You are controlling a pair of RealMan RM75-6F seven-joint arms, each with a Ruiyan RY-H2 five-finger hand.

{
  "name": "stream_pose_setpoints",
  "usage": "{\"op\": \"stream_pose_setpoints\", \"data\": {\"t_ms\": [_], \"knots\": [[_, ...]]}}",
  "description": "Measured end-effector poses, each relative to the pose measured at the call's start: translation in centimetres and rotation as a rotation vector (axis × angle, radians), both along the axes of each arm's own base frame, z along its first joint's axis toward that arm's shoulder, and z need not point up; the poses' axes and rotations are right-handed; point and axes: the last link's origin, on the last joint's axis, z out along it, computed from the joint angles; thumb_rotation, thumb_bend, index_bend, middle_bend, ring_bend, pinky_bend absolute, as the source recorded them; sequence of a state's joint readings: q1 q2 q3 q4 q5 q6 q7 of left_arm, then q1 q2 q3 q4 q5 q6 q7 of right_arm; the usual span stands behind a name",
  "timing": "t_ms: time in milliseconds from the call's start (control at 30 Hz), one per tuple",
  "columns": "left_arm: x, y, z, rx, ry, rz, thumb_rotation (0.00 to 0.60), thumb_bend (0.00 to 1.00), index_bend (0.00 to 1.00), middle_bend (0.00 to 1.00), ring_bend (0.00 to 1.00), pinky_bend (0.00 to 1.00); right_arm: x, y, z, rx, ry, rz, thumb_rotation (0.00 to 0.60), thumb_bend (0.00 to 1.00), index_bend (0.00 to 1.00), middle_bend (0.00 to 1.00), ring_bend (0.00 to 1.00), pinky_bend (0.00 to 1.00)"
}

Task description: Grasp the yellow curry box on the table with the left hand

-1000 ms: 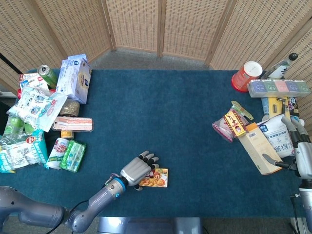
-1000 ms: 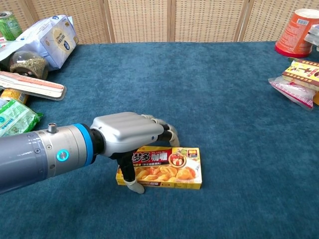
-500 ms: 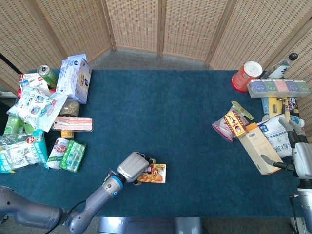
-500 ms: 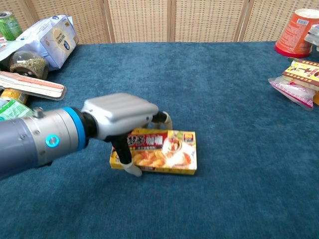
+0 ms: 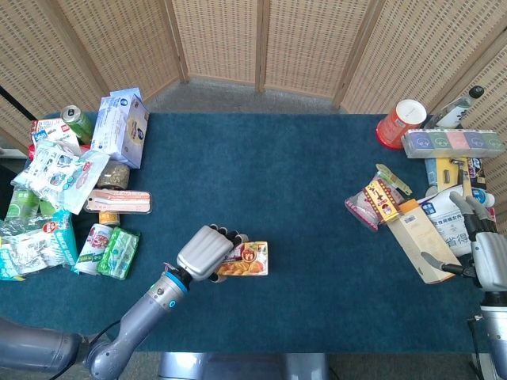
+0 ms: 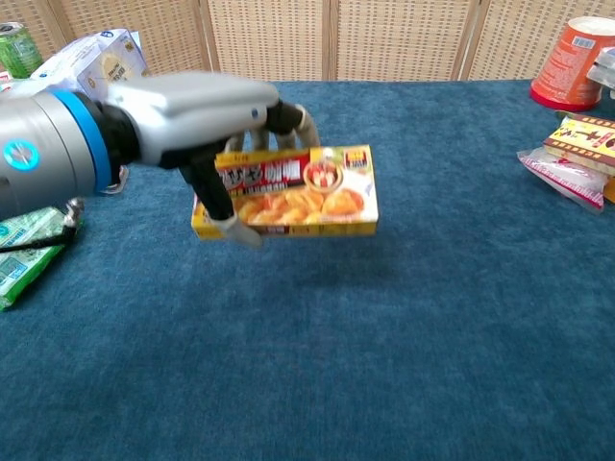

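Curry box (image 6: 296,190) gripped by left hand (image 6: 197,106), off table (image 6: 404,317)

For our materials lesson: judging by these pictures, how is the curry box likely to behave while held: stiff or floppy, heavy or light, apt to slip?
The curry box probably is stiff: it stays flat though the left robot hand grips only one end. It seems light, since that end grip holds it level above the table. It may slip or twist, as most of it overhangs unsupported.

Yellow curry box (image 6: 288,192) with a food photo on its face, held lying roughly flat, clear above the blue counter (image 6: 432,317).
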State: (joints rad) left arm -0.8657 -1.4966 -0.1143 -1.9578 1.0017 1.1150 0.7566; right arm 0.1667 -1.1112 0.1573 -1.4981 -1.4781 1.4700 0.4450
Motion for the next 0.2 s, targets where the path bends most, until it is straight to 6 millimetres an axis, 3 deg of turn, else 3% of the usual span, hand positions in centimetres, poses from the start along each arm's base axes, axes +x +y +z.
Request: {"op": "stream_pose_setpoints", "data": {"t_ms": [200], "knots": [[0.8, 0.3, 1.9, 0.038, -0.027, -0.008, 0.6, 0.0, 0.49, 0.57, 0.64, 0.75, 0.2, 0.1, 0.0, -0.001, 0.0, 0.005, 0.6, 0.0, 0.0, 0.0, 0.0, 0.0]]}}
